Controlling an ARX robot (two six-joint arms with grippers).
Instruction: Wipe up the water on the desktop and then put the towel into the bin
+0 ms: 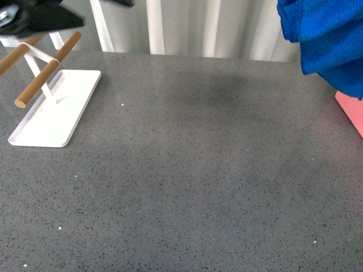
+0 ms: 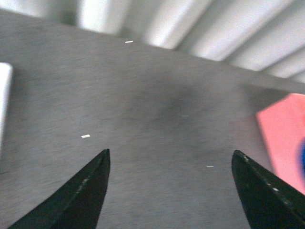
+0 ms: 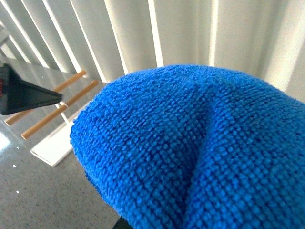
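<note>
The blue towel (image 1: 326, 39) hangs bunched in the air at the far right, above the desktop (image 1: 187, 170) and over the salmon-pink bin (image 1: 351, 110), of which only a corner shows at the right edge. My right gripper is shut on the towel; the towel (image 3: 200, 152) fills the right wrist view and hides the jaws. My left gripper (image 2: 170, 160) is open and empty above the desktop (image 2: 157, 119), and its dark body (image 1: 37, 17) shows at the top left. The bin (image 2: 283, 138) lies to one side of it.
A flat white tray (image 1: 54, 110) with wooden bars (image 1: 39, 79) stands at the far left of the desktop. White curtains (image 1: 187, 25) hang behind the desk. The tray (image 3: 55, 145) also shows in the right wrist view.
</note>
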